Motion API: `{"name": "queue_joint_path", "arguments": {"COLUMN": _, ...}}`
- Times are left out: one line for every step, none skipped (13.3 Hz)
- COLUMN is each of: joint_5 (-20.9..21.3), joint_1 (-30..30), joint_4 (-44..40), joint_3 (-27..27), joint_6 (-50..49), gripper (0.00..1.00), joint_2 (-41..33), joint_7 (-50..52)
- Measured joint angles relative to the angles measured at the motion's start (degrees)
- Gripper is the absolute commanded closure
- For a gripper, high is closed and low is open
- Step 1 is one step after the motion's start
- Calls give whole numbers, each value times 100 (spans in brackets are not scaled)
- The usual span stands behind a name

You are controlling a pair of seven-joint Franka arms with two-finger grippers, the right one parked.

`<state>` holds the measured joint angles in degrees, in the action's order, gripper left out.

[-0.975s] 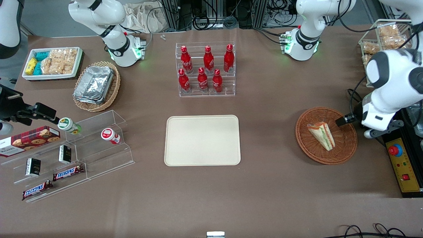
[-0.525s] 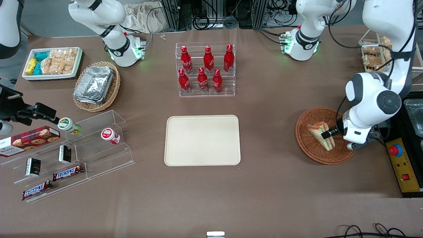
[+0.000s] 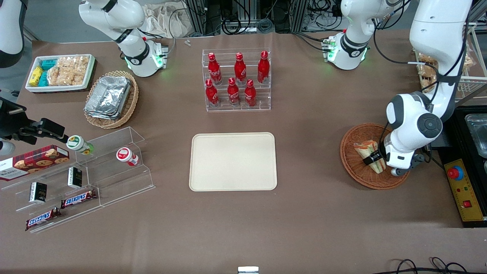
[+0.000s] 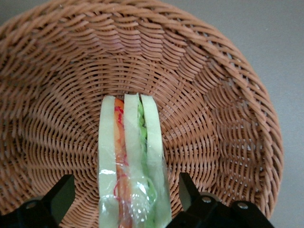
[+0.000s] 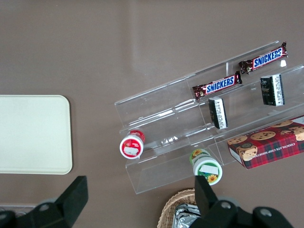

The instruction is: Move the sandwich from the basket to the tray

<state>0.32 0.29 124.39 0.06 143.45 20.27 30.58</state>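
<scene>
Sandwich (image 4: 133,161) on edge in basket (image 3: 354,171), filling stripes up. I've got gripper (image 4: 127,199) low over it, jaws wide, one finger per bread face, so squeeze lands on flat sides. Tray (image 3: 233,161) well apart, nothing on it.

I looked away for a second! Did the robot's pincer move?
Yes. The pincer came down over the basket and now hangs open astride the sandwich, a finger on each side.

Rough woven wicker basket (image 4: 223,95) holds a sandwich (image 4: 133,156) in glossy clear plastic wrap, matt black fingers (image 4: 59,199) flanking it.
</scene>
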Motion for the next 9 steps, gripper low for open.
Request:
{"name": "queue_joint_path", "arguments": {"joint_5": -1, "joint_1": 0, "joint_4": 0, "joint_3": -2, "joint_6": 3, "gripper": 92, "joint_2": 11, "joint_7": 60}}
{"name": "queue_joint_path", "arguments": {"joint_5": -1, "joint_1": -2, "joint_4": -6, "joint_3": -3, "joint_6": -1, "gripper": 100, "joint_2": 2, "joint_7": 139}}
{"name": "queue_joint_path", "arguments": {"joint_5": -1, "joint_1": -11, "joint_4": -27, "joint_3": -6, "joint_6": -40, "gripper": 100, "joint_2": -18, "joint_7": 193}}
{"name": "queue_joint_path", "arguments": {"joint_5": -1, "joint_1": -20, "joint_4": -86, "joint_3": -9, "joint_6": -194, "gripper": 100, "joint_2": -57, "joint_7": 238}}
{"name": "queue_joint_path", "arguments": {"joint_5": 0, "joint_1": -26, "joint_4": -205, "joint_3": -12, "joint_6": -514, "gripper": 100, "joint_2": -127, "joint_7": 274}}
{"name": "queue_joint_path", "arguments": {"joint_5": 0, "joint_1": -29, "joint_4": -378, "joint_3": -14, "joint_6": -961, "gripper": 100, "joint_2": -235, "joint_7": 294}}
{"name": "queue_joint_path", "arguments": {"joint_5": 0, "joint_1": -30, "joint_4": -628, "joint_3": -15, "joint_6": -1558, "gripper": 100, "joint_2": -392, "joint_7": 306}}
{"name": "queue_joint_path", "arguments": {"joint_5": -1, "joint_1": -33, "joint_4": -936, "joint_3": -18, "joint_6": -2234, "gripper": 100, "joint_2": -580, "joint_7": 326}}
{"name": "queue_joint_path", "arguments": {"joint_5": 0, "joint_1": -38, "joint_4": -1325, "joint_3": -40, "joint_6": -2967, "gripper": 100, "joint_2": -759, "joint_7": 379}}
